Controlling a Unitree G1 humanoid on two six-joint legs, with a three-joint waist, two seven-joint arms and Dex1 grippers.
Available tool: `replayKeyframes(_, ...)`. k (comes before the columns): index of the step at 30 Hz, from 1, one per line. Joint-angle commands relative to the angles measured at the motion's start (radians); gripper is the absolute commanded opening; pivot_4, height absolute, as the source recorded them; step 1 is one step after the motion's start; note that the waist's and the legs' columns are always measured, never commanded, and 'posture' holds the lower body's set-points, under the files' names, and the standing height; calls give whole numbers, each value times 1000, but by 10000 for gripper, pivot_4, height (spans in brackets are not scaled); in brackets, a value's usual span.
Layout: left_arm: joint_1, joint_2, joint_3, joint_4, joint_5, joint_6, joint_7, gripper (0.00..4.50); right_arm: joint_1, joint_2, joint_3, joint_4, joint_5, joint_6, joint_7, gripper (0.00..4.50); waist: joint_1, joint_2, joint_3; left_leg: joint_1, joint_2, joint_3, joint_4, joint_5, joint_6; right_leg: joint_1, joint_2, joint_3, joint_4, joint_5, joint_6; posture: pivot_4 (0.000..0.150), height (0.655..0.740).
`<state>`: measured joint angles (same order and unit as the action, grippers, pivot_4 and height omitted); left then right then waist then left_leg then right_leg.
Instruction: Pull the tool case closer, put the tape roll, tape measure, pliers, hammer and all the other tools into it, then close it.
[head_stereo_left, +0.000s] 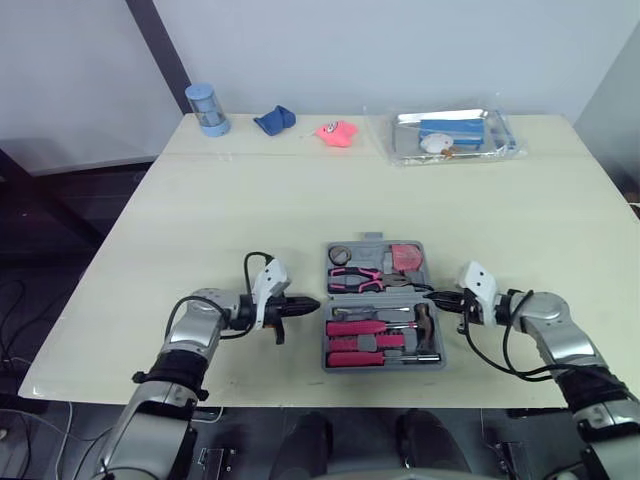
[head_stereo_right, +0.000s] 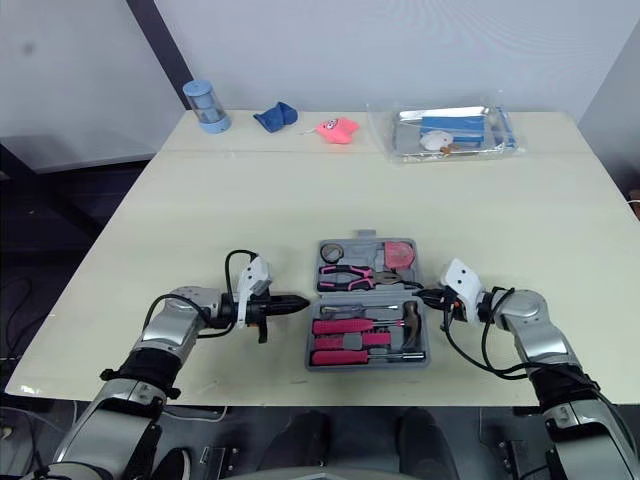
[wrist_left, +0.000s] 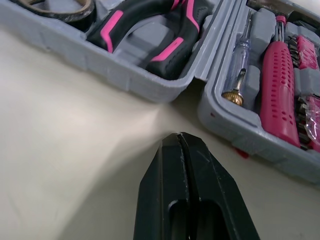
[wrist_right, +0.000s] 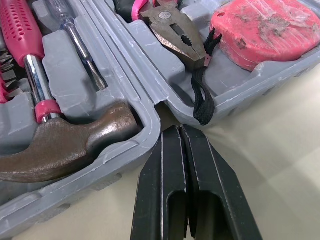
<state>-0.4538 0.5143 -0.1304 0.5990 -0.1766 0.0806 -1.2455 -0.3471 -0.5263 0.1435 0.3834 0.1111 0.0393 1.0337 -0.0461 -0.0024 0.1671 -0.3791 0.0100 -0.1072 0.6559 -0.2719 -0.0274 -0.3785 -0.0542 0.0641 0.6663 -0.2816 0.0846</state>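
Grey case (head_stereo_left: 380, 366) lies open on the bench (head_stereo_left: 300, 200), hammer (wrist_right: 65, 145) and pliers (wrist_right: 175, 35) inside. Left pincer (head_stereo_left: 312, 303) just left of it, right pincer (head_stereo_left: 432, 297) just right, both closed, holding nothing.

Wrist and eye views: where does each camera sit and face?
Left eye view: head, facing forward and down at the open tool case; both arms show.
Right eye view: beside it, same scene.
Left wrist view: left wrist, along the shut left tool toward the pliers.
Right wrist view: right wrist, along the shut right tool toward the hammer.
Both wrist views share the pliers.
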Motion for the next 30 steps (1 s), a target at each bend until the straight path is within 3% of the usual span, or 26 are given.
replayKeyframes(1,-21,-19,-13,24,19,-17,-3,0,-26,18,8,-6,0,-24,7,385,-1,0,0,0,0,0,0,0,0,0,0,0,0,0,0,1500,7400)
replayKeyframes(17,-53,-82,-32,48,52,-25,2,0,4,13,20,-53,13,-1,57,385,2,0,0,0,0,0,0,0,0,0,0,0,1,0,0,1500,7400)
replayKeyframes(30,38,-48,-79,-134,32,68,-97,0,82,-33,35,-196,47,110,142,385,2,0,0,0,0,0,0,0,0,0,0,0,0,0,0,1500,7400)
